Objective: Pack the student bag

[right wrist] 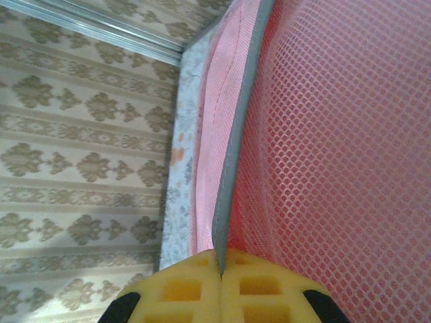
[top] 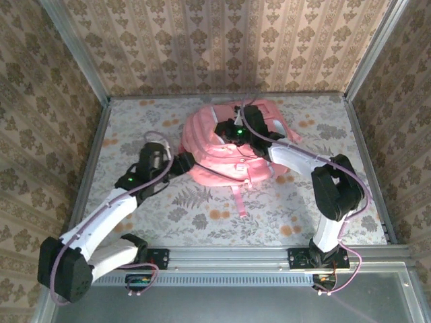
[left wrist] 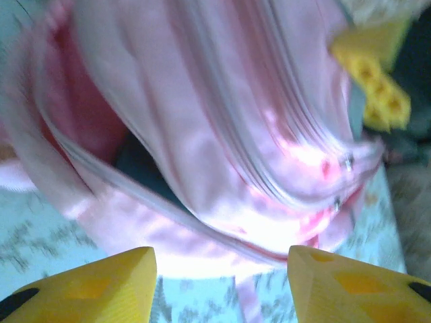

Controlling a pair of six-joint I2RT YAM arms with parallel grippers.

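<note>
On mesh (right wrist: 337, 168) of the student bag (top: 210, 156): right gripper (right wrist: 221, 272) pinches grey trim (right wrist: 232, 168), probably lifting it.
At its zips (left wrist: 269, 168): left gripper (left wrist: 219, 259) parted, empty.

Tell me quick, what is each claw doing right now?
Left gripper: open, empty, facing the student bag.
Right gripper: shut on its grey edging.
</note>
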